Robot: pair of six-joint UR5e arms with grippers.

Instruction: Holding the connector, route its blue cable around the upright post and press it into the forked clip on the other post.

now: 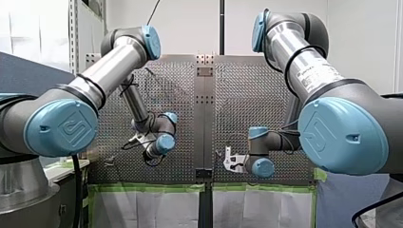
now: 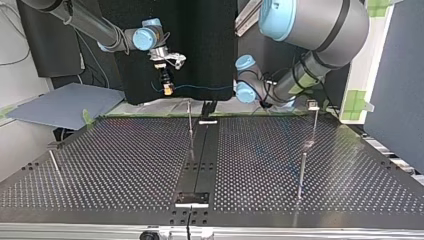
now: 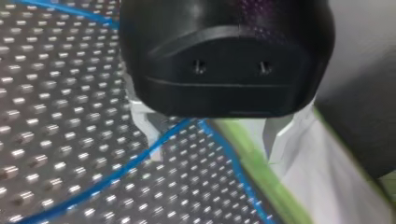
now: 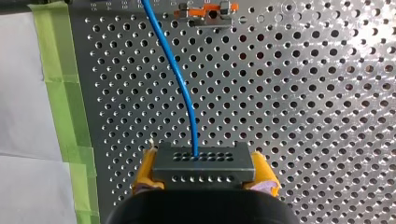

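So the perforated table (image 2: 125,165) is seen with an upright post (image 2: 190,125) toward its far edge. At roughly 11 o'clock from that post in the top view, the right gripper (image 4: 204,173) is clamped by its yellow pads (image 4: 264,173) on the connector (image 4: 201,163). The left gripper (image 3: 215,156) is seen spread wide, nothing pinched, and the blue cable (image 4: 180,79) is strung from the connector toward 3 o'clock, passing just beside one of its fingers.

Landmark: centre rail (image 2: 200,160) along the table (image 2: 125,165), top view.
- Thin post (image 2: 190,125): just left of the rail's far end.
- Clip-headed post (image 2: 314,122): well right of the rail, by the far edge.
- Another post (image 2: 301,175): right of the rail, nearer.
- Connector (image 2: 168,90): gripped in my right tool (image 2: 168,88), above and beyond the rail's far end, slightly left.
- Cable (image 2: 205,86): runs rightward past the rail line.
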